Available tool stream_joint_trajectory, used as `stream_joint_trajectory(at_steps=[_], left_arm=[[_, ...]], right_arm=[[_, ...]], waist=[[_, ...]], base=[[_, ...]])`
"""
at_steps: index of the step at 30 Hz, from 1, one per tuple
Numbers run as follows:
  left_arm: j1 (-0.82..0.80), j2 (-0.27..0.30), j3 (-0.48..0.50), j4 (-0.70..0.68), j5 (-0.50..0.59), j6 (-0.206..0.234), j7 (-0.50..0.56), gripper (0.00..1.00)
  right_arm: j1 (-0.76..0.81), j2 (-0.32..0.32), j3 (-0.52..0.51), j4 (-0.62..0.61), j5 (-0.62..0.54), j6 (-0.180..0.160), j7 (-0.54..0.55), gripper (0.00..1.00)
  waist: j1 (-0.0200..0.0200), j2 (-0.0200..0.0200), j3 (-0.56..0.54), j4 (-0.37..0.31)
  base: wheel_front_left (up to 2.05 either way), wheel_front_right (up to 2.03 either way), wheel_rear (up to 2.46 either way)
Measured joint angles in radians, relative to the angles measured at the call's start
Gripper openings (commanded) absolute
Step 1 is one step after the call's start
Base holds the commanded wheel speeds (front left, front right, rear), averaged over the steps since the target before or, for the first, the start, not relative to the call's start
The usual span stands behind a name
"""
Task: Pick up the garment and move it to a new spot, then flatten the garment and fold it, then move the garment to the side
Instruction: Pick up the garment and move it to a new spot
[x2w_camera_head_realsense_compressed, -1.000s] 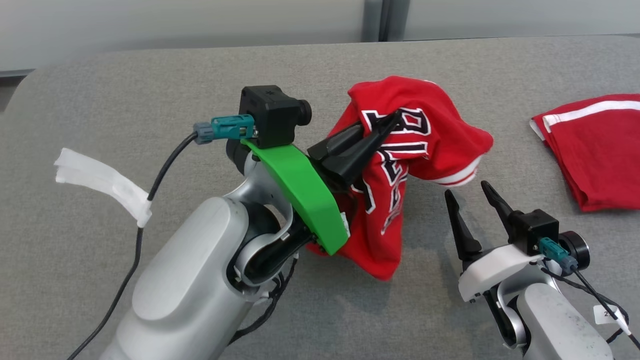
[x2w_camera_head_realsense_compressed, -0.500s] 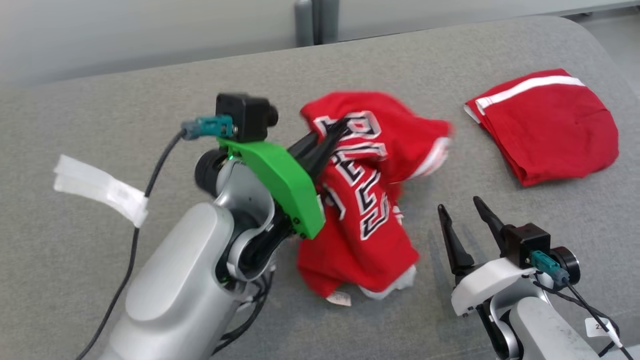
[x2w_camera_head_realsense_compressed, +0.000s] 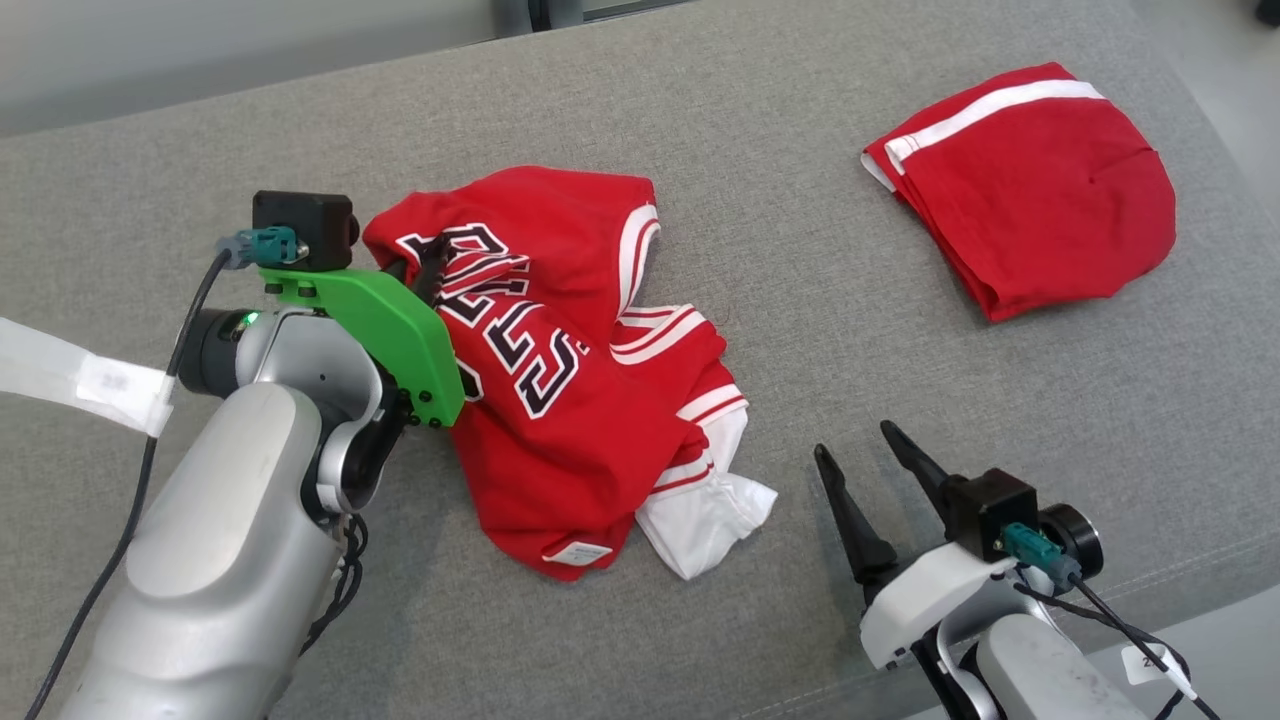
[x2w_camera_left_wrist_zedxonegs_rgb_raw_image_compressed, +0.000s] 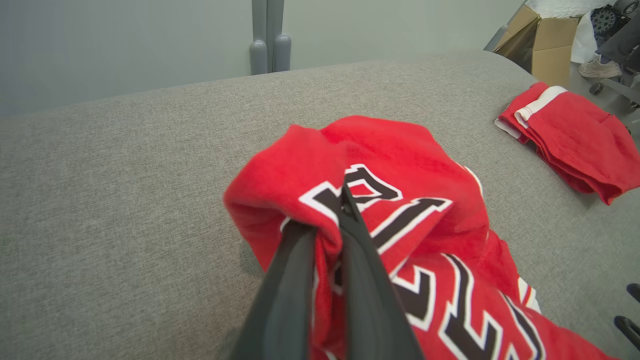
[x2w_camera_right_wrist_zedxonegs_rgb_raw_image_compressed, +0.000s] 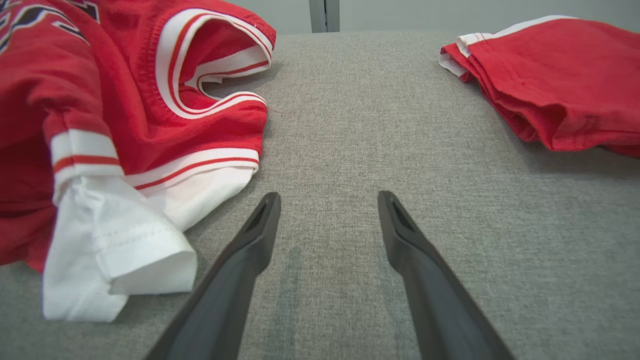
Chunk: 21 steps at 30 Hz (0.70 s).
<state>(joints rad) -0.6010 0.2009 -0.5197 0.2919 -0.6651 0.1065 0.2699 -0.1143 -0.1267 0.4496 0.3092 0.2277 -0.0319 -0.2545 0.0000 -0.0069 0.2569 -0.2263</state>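
The garment (x2w_camera_head_realsense_compressed: 570, 400), a red jersey with black-and-white lettering and white trim, lies crumpled on the grey padded table (x2w_camera_head_realsense_compressed: 760, 200), its upper left corner still lifted. My left gripper (x2w_camera_head_realsense_compressed: 428, 268) is shut on that raised corner. In the left wrist view the left gripper (x2w_camera_left_wrist_zedxonegs_rgb_raw_image_compressed: 343, 200) has both dark fingers pressed together on a fold of the garment (x2w_camera_left_wrist_zedxonegs_rgb_raw_image_compressed: 400, 150) at the lettering. My right gripper (x2w_camera_head_realsense_compressed: 852, 438) stands open just right of the garment's white sleeve. In the right wrist view the right gripper (x2w_camera_right_wrist_zedxonegs_rgb_raw_image_compressed: 328, 196) holds nothing, and the garment (x2w_camera_right_wrist_zedxonegs_rgb_raw_image_compressed: 100, 100) lies to its left.
A second red garment (x2w_camera_head_realsense_compressed: 1030, 190), folded and white-striped, lies at the table's far right and shows too as the folded garment (x2w_camera_left_wrist_zedxonegs_rgb_raw_image_compressed: 575, 135) (x2w_camera_right_wrist_zedxonegs_rgb_raw_image_compressed: 550, 75). Past the table's right end stands a cardboard box (x2w_camera_left_wrist_zedxonegs_rgb_raw_image_compressed: 545, 40). A white tape tag (x2w_camera_head_realsense_compressed: 80, 375) hangs on my left arm's cable.
The head camera has shifted. My left gripper has carried the garment left, away from the folded one, and lowered it so most of it now rests on the table. The right gripper stays open.
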Motion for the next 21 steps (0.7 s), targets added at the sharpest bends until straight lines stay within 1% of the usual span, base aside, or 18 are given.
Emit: stream_joint_trajectory(at_steps=[1, 2, 3, 4, 8, 9, 15, 18, 21], left_arm=[[-0.008, -0.006, 0.001, 0.014, 0.001, 0.000, -0.009, 0.11], [-0.016, -0.014, 0.003, 0.025, 0.001, 0.000, -0.019, 0.22], [-0.026, -0.032, 0.007, 0.048, 0.002, 0.000, -0.037, 0.59], [-0.029, -0.037, 0.007, 0.058, 0.005, 0.000, -0.043, 1.00], [-0.030, -0.060, 0.010, 0.090, 0.007, 0.000, -0.072, 1.00], [-0.030, -0.063, 0.009, 0.091, 0.011, 0.000, -0.080, 1.00], [-0.031, -0.085, 0.042, 0.115, 0.002, 0.001, -0.146, 1.00], [-0.031, -0.090, 0.051, 0.119, -0.001, 0.001, -0.166, 1.00], [-0.022, -0.087, 0.079, 0.121, -0.013, 0.001, -0.200, 1.00]], right_arm=[[0.000, 0.000, 0.008, 0.005, -0.001, 0.007, 0.000, 1.00], [0.001, 0.000, 0.018, 0.009, -0.002, 0.017, 0.000, 1.00], [0.001, 0.002, 0.046, 0.015, -0.009, 0.041, 0.000, 1.00], [0.001, 0.004, 0.062, 0.016, -0.011, 0.055, 0.000, 1.00], [0.001, 0.015, 0.106, 0.015, -0.023, 0.095, 0.000, 1.00], [0.002, 0.015, 0.109, 0.015, -0.026, 0.100, 0.000, 1.00], [0.021, 0.005, 0.109, 0.012, -0.027, 0.111, 0.000, 1.00], [0.025, 0.004, 0.109, -0.002, -0.027, 0.115, 0.000, 1.00], [0.026, -0.005, 0.115, -0.023, -0.046, 0.120, 0.000, 1.00]], waist=[[0.0000, 0.0000, 0.005, -0.003], [0.0000, 0.0000, 0.009, -0.006], [0.0000, 0.0000, 0.013, -0.006], [0.0000, 0.0000, 0.013, -0.005], [0.0000, 0.0000, 0.010, 0.006], [0.0001, 0.0000, 0.008, 0.010], [0.0000, 0.0000, -0.003, 0.039], [0.0000, 0.0000, -0.009, 0.046], [0.0000, 0.0000, -0.023, 0.054]], base=[[0.00, 0.00, 0.00], [0.00, 0.00, 0.00], [0.00, 0.00, 0.00], [0.00, 0.00, 0.00], [0.00, 0.00, 0.00], [0.00, 0.00, 0.00], [0.00, 0.00, 0.00], [0.00, 0.00, 0.00], [0.00, 0.00, 0.00]])
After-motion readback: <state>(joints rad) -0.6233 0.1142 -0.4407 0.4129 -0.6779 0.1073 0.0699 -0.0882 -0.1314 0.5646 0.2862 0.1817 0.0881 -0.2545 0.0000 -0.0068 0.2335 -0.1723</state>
